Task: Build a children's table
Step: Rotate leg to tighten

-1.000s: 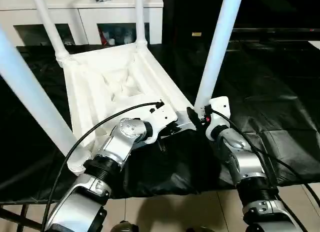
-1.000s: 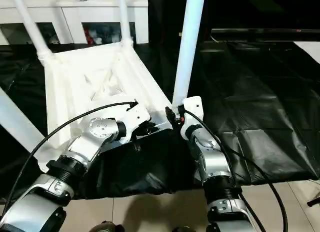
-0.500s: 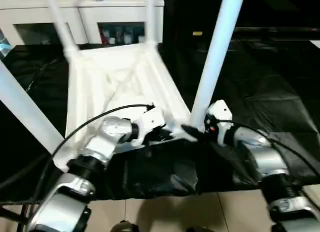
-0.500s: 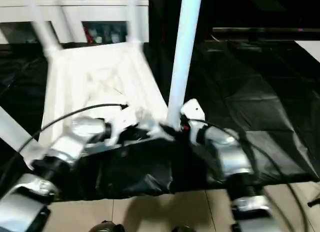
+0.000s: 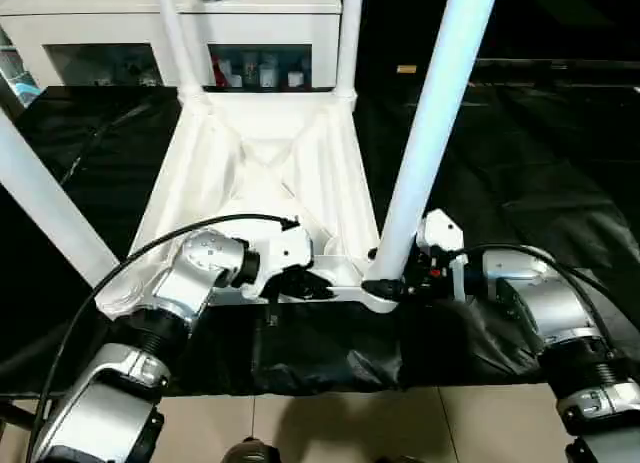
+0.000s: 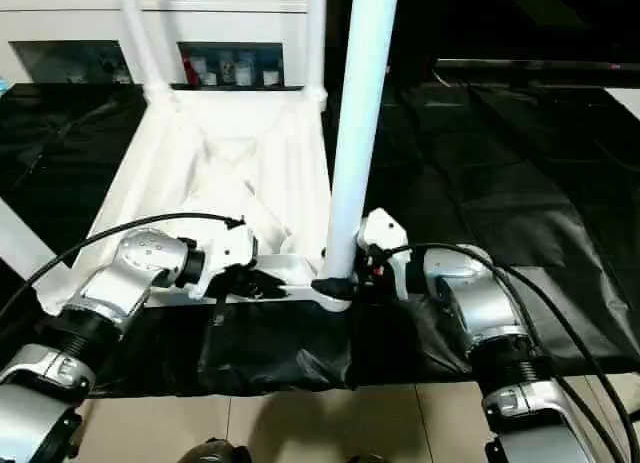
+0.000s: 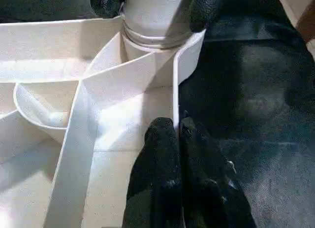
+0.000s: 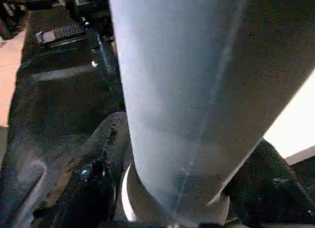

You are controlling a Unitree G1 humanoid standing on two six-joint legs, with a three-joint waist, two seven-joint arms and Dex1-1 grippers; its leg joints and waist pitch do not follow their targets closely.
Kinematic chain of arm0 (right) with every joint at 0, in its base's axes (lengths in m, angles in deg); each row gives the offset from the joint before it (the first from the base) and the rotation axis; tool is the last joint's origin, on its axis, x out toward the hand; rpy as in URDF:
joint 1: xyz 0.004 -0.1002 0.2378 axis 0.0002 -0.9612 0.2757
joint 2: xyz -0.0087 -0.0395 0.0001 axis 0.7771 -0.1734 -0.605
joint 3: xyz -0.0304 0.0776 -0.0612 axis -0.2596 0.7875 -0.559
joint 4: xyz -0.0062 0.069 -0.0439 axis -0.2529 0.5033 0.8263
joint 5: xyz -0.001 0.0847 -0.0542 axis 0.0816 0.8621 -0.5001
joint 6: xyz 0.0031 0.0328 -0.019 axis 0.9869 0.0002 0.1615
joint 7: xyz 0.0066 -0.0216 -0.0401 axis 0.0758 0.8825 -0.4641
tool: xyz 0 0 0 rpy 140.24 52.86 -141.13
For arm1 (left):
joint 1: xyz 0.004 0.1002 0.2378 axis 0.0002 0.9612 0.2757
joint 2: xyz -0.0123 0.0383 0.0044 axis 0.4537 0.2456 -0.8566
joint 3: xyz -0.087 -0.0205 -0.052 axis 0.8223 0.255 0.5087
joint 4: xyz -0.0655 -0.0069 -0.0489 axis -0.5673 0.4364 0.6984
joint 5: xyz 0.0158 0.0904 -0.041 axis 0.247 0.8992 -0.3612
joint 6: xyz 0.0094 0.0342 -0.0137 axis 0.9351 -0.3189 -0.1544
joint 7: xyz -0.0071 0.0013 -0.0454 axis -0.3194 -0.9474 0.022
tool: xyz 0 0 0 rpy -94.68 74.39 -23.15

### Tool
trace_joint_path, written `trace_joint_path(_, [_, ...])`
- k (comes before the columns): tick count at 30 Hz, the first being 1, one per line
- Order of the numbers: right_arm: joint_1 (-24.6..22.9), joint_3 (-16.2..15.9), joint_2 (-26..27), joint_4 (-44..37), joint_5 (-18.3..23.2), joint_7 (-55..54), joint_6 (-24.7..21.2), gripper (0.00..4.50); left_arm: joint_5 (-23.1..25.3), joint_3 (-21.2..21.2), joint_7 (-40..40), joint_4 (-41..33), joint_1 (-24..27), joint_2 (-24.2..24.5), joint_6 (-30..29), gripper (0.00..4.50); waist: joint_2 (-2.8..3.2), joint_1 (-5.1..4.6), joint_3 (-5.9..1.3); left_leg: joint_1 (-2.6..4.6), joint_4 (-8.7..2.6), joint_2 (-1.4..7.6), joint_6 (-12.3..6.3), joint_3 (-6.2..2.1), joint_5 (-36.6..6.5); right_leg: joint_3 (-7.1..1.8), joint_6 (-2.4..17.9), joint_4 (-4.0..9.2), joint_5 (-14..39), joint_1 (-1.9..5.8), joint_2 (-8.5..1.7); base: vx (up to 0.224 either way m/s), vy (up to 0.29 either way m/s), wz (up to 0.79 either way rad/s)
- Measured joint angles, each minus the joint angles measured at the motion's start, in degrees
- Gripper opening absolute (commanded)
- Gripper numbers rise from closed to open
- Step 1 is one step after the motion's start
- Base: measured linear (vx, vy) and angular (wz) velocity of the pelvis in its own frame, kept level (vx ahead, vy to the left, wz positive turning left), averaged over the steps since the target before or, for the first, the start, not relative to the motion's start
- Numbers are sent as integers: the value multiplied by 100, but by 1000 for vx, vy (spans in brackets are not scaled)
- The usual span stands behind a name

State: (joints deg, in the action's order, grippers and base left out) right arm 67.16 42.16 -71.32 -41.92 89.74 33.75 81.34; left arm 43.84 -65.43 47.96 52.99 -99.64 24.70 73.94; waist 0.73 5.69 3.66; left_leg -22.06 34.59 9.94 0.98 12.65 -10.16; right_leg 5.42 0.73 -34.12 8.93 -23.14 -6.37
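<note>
A black-covered work table [image 5: 520, 173] fills the scene, its cloth creased and hanging in folds over the near edge above a pale tiled floor [image 5: 330, 428]. Behind it stands a white cabinet [image 5: 250, 28] with glass doors and small items on its shelves.

The children's table lies upside down on the cloth: the white tabletop [image 5: 265, 173] shows its ribbed underside, and 4 white legs stand up from the corner sockets — 2 at the far corners, 1 at the near left [image 5: 50, 208], and the near right leg [image 5: 430, 133] rising tall between the arms.

From the head views, the left gripper [image 5: 305, 281] sits at the tabletop's near edge, and the right gripper [image 5: 385, 283] reaches in from the right at the base of the near right leg.

The left wrist view adds what the head views hide: the left fingers [image 7: 165, 154] are pressed together, 1 on each side of the thin rim wall, pinching the tabletop's edge just beside the corner socket [image 7: 155, 38].

The right wrist view looks up along the near right leg — a dark finger [image 8: 93, 174] shows on either side of its base, spread around it; whether they press on it I cannot tell.
</note>
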Motion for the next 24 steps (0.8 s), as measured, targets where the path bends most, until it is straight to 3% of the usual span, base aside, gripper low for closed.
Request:
trace_joint_path(6, [-84, 40, -11, -128, 27, -29, -120, 219, 2, -4, 9, 65, -1, -14, 106, 0, -2, 33, -3, 6, -1, 0, 0, 0, 0, 0, 0, -1, 0, 5, 0, 0, 0, 0])
trace_joint_path(10, [-352, 302, 222, -327, 64, -661, -261, 200, 81, 5, -305, 85, -4, -91, 25, 0, -37, 30, -26, 14, -4, 1, 1, -1, 0, 0, -8, -2, 5, 7, 0, 0, 0, 0])
trace_joint_path(17, [-450, 799, 1021, -397, -269, -2986, -582, 194, 376, 101, -1610, 90, -73, -650, -696, 0, -45, -179, -33, 27, -3, -2, 2, -3, 0, 0, -30, 18, 18, 13, 0, 0, 0, 0])
trace_joint_path(23, [45, 1081, 1821, 169, -597, -4778, -677, 194, 463, 263, -2514, 50, -74, -1047, -1239, 0, -37, -386, -34, 21, -5, -8, 2, -41, 0, 30, -31, 65, 19, 12, 3, 0, 0, 0])
trace_joint_path(24, [129, 1097, 1888, 300, -619, -4966, -594, 229, 485, 269, -2629, 50, -81, -1086, -1259, 0, -26, -399, -37, 14, -9, -10, 3, -61, -1, 43, -31, 94, 19, 15, 8, 0, 0, 0])
